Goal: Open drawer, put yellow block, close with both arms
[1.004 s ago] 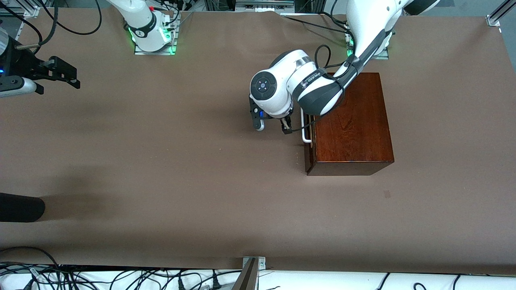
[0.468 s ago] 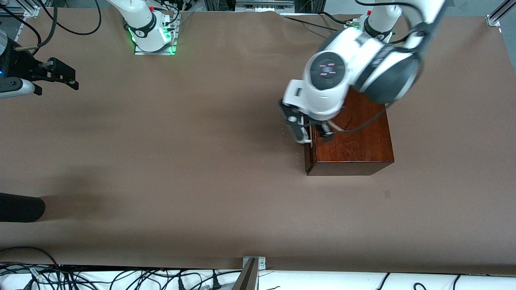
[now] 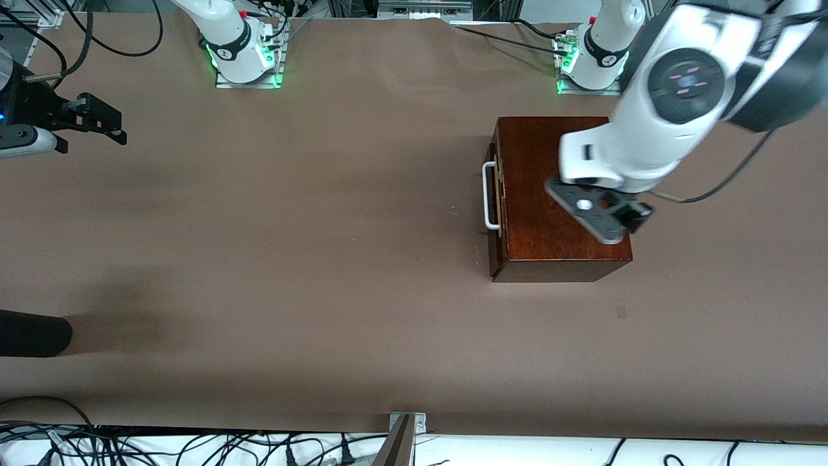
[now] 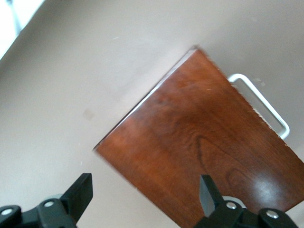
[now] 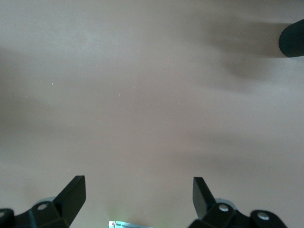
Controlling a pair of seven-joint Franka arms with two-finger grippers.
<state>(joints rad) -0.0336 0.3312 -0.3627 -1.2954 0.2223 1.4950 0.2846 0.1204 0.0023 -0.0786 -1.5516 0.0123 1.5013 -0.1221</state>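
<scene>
Brown table [image 3: 323, 259], drawer [image 3: 497, 194] interior hidden

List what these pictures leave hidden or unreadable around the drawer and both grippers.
- Yellow block: in no view; whether it lies inside the shut drawer cannot be told.
- Drawer interior: hidden by the box in the front and left wrist views.
- Left gripper: open over the box; in the front view its own wrist covers the fingertips.
- Right gripper: open, waiting over bare table; its arm is cut by the front view's edge.
</scene>
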